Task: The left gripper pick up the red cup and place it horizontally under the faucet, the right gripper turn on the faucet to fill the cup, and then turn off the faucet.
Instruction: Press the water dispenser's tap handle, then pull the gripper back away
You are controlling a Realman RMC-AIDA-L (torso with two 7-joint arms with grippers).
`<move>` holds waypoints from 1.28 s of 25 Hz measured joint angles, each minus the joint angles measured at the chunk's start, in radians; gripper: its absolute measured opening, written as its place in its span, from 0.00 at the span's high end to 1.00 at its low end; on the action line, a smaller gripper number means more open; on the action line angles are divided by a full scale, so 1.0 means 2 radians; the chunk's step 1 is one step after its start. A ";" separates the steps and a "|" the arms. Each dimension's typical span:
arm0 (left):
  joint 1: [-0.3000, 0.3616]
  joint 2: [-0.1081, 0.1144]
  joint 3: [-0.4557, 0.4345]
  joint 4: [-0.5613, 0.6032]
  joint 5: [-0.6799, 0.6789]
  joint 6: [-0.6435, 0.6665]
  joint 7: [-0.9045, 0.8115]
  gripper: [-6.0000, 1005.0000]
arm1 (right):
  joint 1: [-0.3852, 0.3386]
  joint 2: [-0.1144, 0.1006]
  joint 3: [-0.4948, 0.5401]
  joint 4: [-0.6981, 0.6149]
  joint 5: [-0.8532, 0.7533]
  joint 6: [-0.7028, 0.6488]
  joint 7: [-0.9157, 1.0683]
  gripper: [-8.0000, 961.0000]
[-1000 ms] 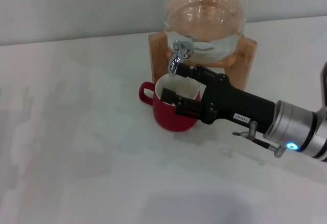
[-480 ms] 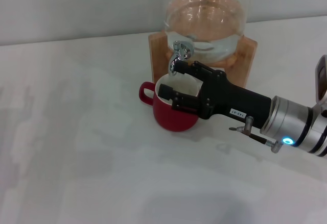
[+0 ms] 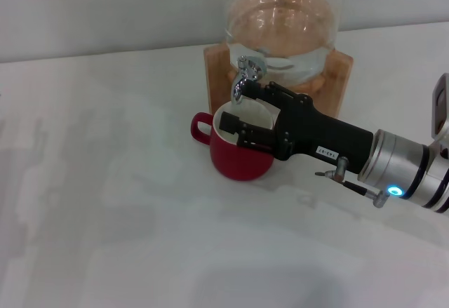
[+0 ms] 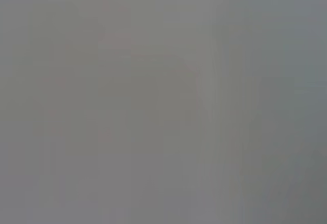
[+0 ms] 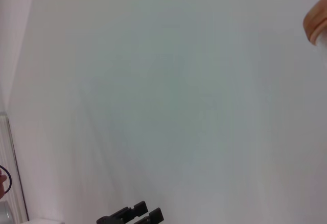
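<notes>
- The dispenser point(image 3: 282, 27), a clear glass jar holding liquid on a wooden stand point(image 3: 339, 73), is the biggest thing here and the landmark. By the look of it, it is heavy and steady enough to take a light push at its tap.
- The right arm reaches in from the right of the dispenser, low and slanted, silver cuff point(image 3: 400, 175) trailing and fingers pointing at the front of the stand.
- The right gripper point(image 3: 242, 108) is spread open: its upper finger lies right beside the faucet's spout, while its lower finger hangs over the cup's mouth. It grips nothing.
- The cup point(image 3: 238, 146) stands upright on the table just in front of the dispenser, under the spout, handle pointing away from the arm. It looks like glazed ceramic: stiff, fairly heavy, slippery and breakable. Its wall or rim is the likely place to take hold, and the handle seems too small for a finger.
- The faucet point(image 3: 245, 76) is a small chrome piece at the dispenser's front. It is hard and smooth, so fingers may slide; the top lever is the part to press or pinch.
- The left gripper shows in no view, and its wrist view is a blank grey.
</notes>
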 joint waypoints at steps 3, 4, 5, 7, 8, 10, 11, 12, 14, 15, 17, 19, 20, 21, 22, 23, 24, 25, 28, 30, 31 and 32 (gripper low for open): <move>0.000 0.000 0.000 0.000 0.000 0.000 0.000 0.34 | 0.000 0.000 0.000 0.000 0.000 0.002 0.000 0.10; 0.000 0.000 0.000 0.000 0.000 0.000 0.000 0.34 | 0.000 0.000 0.000 0.000 0.000 0.003 0.000 0.10; 0.000 0.000 0.000 0.000 0.000 0.000 0.000 0.34 | 0.000 0.000 0.000 0.000 0.001 0.003 0.000 0.10; 0.000 0.000 0.000 0.000 0.000 0.000 0.000 0.34 | 0.000 0.000 0.000 0.000 0.001 0.004 0.000 0.10; 0.000 0.000 0.000 0.000 0.000 0.000 0.000 0.34 | 0.000 0.000 0.000 0.000 0.001 0.004 0.000 0.10; -0.001 0.001 0.000 0.000 0.000 -0.001 0.000 0.34 | 0.000 0.000 0.000 0.000 0.002 0.003 0.000 0.10; -0.001 0.001 0.000 0.000 0.000 -0.001 0.000 0.34 | 0.000 0.000 0.000 0.000 0.003 0.003 0.000 0.10; -0.001 0.001 0.000 0.000 0.000 -0.001 0.000 0.34 | -0.001 0.000 0.000 0.000 0.004 0.002 -0.001 0.10; -0.001 0.001 0.000 0.000 0.000 -0.001 0.000 0.34 | -0.001 0.000 0.000 0.000 0.005 0.001 -0.001 0.10; -0.001 0.001 0.000 0.000 0.000 -0.001 0.000 0.34 | -0.002 0.000 0.000 0.000 0.005 0.000 -0.001 0.10; -0.001 0.001 0.000 0.000 0.000 -0.001 0.000 0.34 | -0.002 0.000 0.000 0.000 0.005 -0.001 -0.001 0.10; -0.001 0.001 0.000 0.000 0.000 -0.002 0.000 0.34 | -0.003 0.000 0.000 -0.001 0.005 -0.002 -0.001 0.10; -0.001 0.001 0.000 0.000 0.000 -0.002 0.000 0.34 | -0.004 0.000 0.000 -0.001 0.005 -0.003 -0.001 0.10; -0.001 0.001 0.000 0.000 0.000 -0.002 0.000 0.34 | -0.004 0.000 0.000 -0.001 0.005 -0.003 -0.001 0.10; -0.001 0.001 0.000 0.000 0.000 -0.002 0.000 0.34 | -0.004 0.000 0.000 -0.001 0.005 -0.003 -0.001 0.10; -0.001 0.001 0.000 0.000 0.000 -0.002 0.000 0.34 | -0.004 0.000 0.000 -0.001 0.005 -0.004 -0.002 0.10; -0.001 0.001 0.001 0.000 0.000 -0.002 0.000 0.34 | -0.004 0.000 0.000 -0.001 0.005 -0.004 -0.002 0.10; -0.001 0.001 0.001 0.000 0.000 -0.002 0.000 0.34 | -0.004 0.000 0.000 -0.001 0.005 -0.004 -0.002 0.10; -0.001 0.001 0.001 0.000 0.000 -0.002 0.000 0.34 | -0.004 0.000 0.000 -0.001 0.006 -0.003 -0.002 0.10; -0.001 0.001 0.001 0.000 0.000 -0.002 0.000 0.34 | -0.005 0.000 0.000 -0.001 0.006 -0.003 -0.002 0.10; -0.001 0.001 0.001 0.000 0.000 -0.002 0.000 0.34 | -0.005 0.000 0.000 -0.001 0.006 -0.003 -0.002 0.10; -0.001 0.001 0.001 0.000 0.000 -0.002 0.000 0.34 | -0.005 0.000 0.000 -0.001 0.006 -0.002 -0.003 0.10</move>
